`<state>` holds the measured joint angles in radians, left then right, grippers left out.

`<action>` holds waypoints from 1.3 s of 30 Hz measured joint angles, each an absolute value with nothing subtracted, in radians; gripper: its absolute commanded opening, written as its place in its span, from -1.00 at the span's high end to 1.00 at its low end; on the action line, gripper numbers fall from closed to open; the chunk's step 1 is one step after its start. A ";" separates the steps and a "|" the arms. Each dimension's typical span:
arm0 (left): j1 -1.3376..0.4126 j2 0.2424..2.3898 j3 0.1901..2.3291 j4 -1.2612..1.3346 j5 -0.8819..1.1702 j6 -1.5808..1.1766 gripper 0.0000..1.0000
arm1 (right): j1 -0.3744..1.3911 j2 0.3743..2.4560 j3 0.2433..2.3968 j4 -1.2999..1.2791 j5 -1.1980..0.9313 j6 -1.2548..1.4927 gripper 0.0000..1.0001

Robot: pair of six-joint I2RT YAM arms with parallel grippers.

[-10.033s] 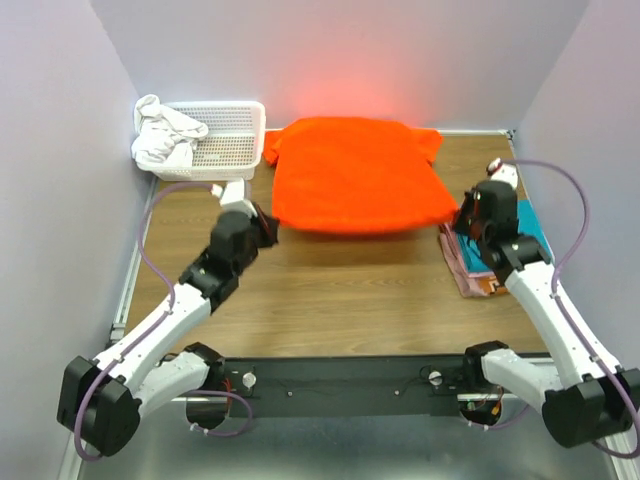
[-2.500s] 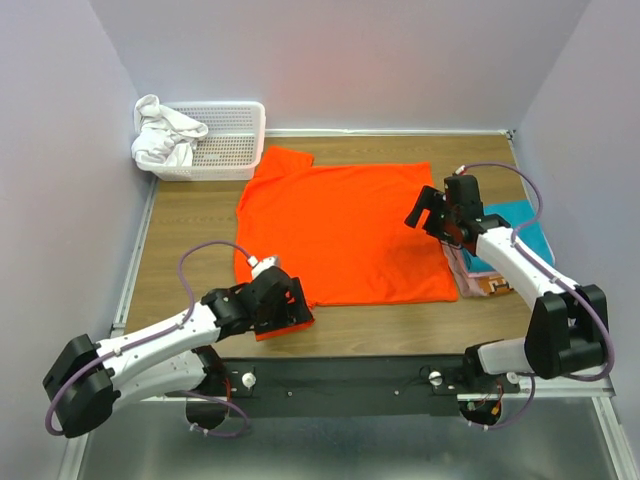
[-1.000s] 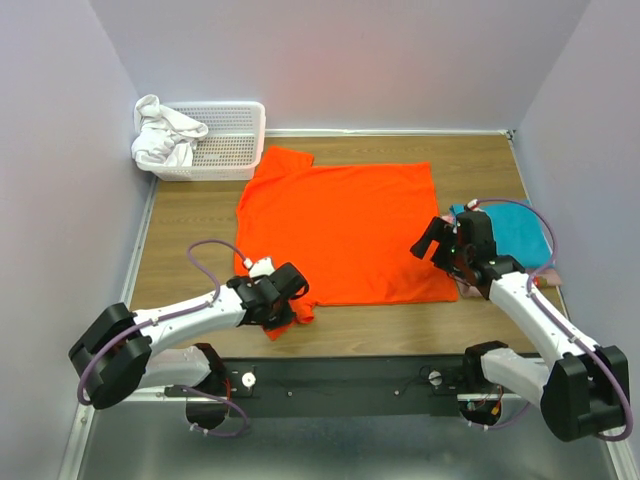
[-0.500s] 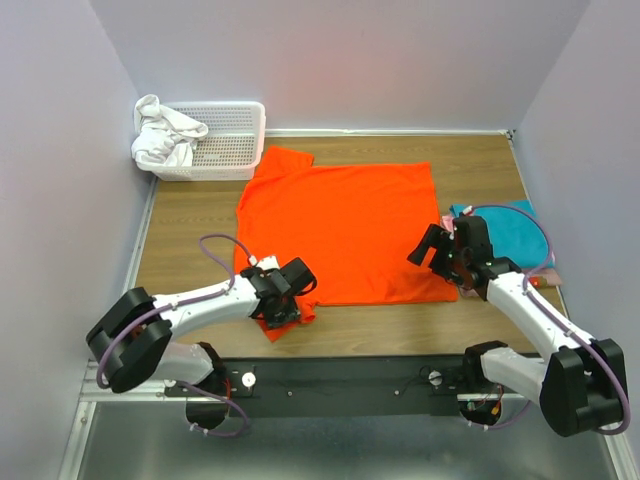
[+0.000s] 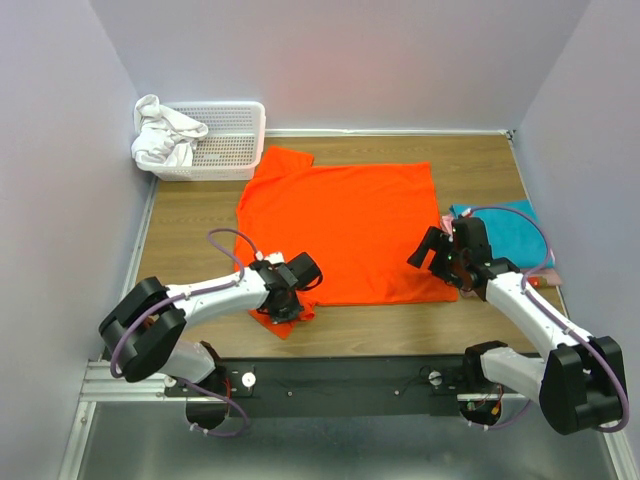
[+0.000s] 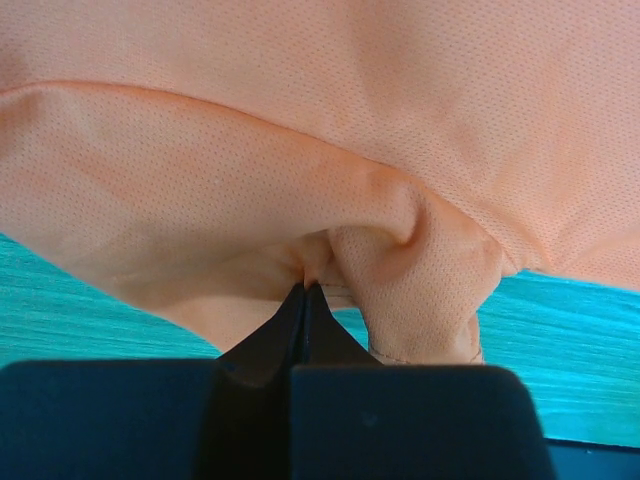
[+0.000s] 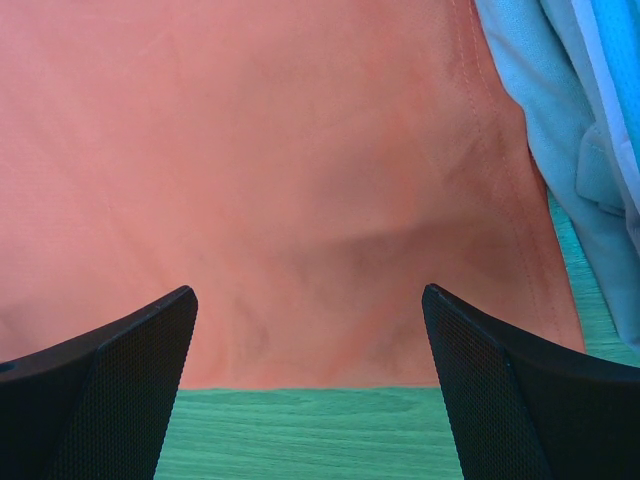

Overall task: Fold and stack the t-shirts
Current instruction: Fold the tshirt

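A bright orange t-shirt [image 5: 340,225] lies spread flat on the wooden table [image 5: 190,225]. Its near left sleeve is bunched up [image 5: 283,322]. My left gripper [image 5: 291,300] is down at that corner and shut on a pinch of the orange cloth [image 6: 350,110], with the closed fingertips [image 6: 305,292] buried in a fold. My right gripper [image 5: 432,253] hovers wide open over the shirt's near right hem [image 7: 320,200], fingers [image 7: 130,350] apart and touching nothing. Folded t-shirts are stacked at the right, a teal one [image 5: 510,222] on top; its edge [image 7: 560,150] shows in the right wrist view.
A white plastic basket [image 5: 228,140] stands at the back left with a white cloth [image 5: 160,135] hanging over its side. Walls close in on the left, back and right. The arms' black base rail [image 5: 340,375] runs along the near edge.
My left gripper opened briefly and shut again on the bunched near left corner, moving well down and across. The right gripper has opened and moved down and across.
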<state>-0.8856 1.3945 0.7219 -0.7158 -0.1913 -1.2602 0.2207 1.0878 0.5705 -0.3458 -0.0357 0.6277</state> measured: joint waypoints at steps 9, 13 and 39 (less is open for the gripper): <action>-0.886 1.375 0.825 -0.866 -0.281 -1.203 1.00 | 0.221 1.019 0.539 -0.379 -0.052 0.648 -1.00; -0.885 1.332 0.831 -0.915 -0.296 -1.194 1.00 | 0.221 0.963 0.507 -0.429 -0.051 0.691 -1.00; -0.886 1.201 0.745 -0.908 -0.273 -1.058 1.00 | 0.221 0.889 0.399 -0.575 0.061 0.913 0.19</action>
